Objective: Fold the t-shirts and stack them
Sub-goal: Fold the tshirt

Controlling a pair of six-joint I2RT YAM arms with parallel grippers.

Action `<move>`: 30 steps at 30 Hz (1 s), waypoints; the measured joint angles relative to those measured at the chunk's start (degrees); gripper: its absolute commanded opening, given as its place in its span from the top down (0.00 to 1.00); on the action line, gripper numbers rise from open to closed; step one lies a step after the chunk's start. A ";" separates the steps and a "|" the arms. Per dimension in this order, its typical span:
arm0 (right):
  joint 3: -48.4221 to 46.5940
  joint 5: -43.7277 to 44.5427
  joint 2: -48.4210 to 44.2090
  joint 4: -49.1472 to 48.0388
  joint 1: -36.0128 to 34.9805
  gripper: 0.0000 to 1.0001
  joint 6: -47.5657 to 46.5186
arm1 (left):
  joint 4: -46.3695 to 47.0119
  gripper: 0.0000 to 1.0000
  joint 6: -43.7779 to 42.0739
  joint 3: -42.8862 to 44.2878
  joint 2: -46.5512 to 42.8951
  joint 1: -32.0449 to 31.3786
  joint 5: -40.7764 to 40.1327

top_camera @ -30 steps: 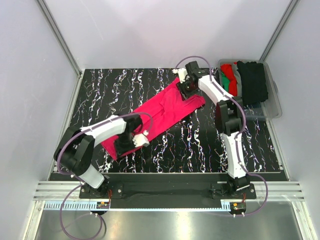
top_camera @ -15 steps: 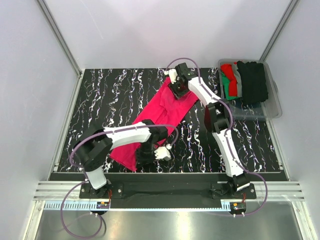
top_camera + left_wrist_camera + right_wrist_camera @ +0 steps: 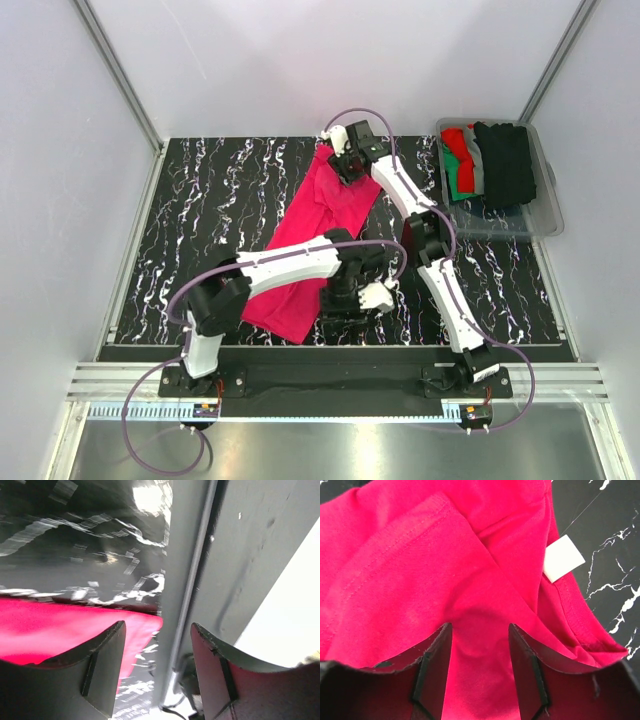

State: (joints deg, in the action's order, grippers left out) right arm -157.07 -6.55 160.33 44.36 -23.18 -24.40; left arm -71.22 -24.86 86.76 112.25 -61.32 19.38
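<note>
Lying limp in a long diagonal strip on the table, the red shirt is looking soft and light, likely to sag and bunch, so pinching a hemmed corner is seeming wisest. The left gripper is hanging spread and empty beside its near corner, while the right gripper is hovering spread over folds by the neck label, clamping nothing.

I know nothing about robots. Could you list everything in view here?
Black tabletop with white marbling: one, under everything.
Bright pinkish-red cloth t-shirt: one, lying diagonally mid-table.
Small white neck label: one, at that shirt's collar.
Clear plastic bin: one, far right corner.
Folded shirts: red, green, grey, black, in the bin.
Robot arms: two, white and black; left arm, right arm.
Claws: two, black, both open; left claw at the shirt's near end, right claw over its collar end.
</note>
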 measured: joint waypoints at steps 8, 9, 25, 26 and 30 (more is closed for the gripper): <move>12.24 0.04 -12.09 0.59 -0.11 0.44 3.74 | 3.58 0.56 -1.22 -3.96 -7.28 7.13 -5.14; 14.16 -0.13 -14.73 0.87 -0.09 0.44 4.33 | 4.55 0.56 -1.42 -6.25 -7.63 8.28 -5.99; 33.00 -3.54 -22.34 1.05 0.09 0.47 7.08 | 14.56 0.56 -1.42 -21.44 -7.72 10.05 -10.69; 32.98 -3.56 -21.22 1.07 0.09 0.47 7.08 | 14.58 0.57 -1.25 -21.44 -7.69 10.01 -10.71; 30.60 -3.58 -17.79 1.95 0.13 0.46 6.67 | 14.05 0.56 -0.72 -20.79 -7.02 9.57 -10.97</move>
State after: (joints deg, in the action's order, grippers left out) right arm -126.48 -10.13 142.54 46.30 -23.05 -17.74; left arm -57.17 -25.58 65.98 105.23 -51.75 8.40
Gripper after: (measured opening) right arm 0.536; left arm 0.438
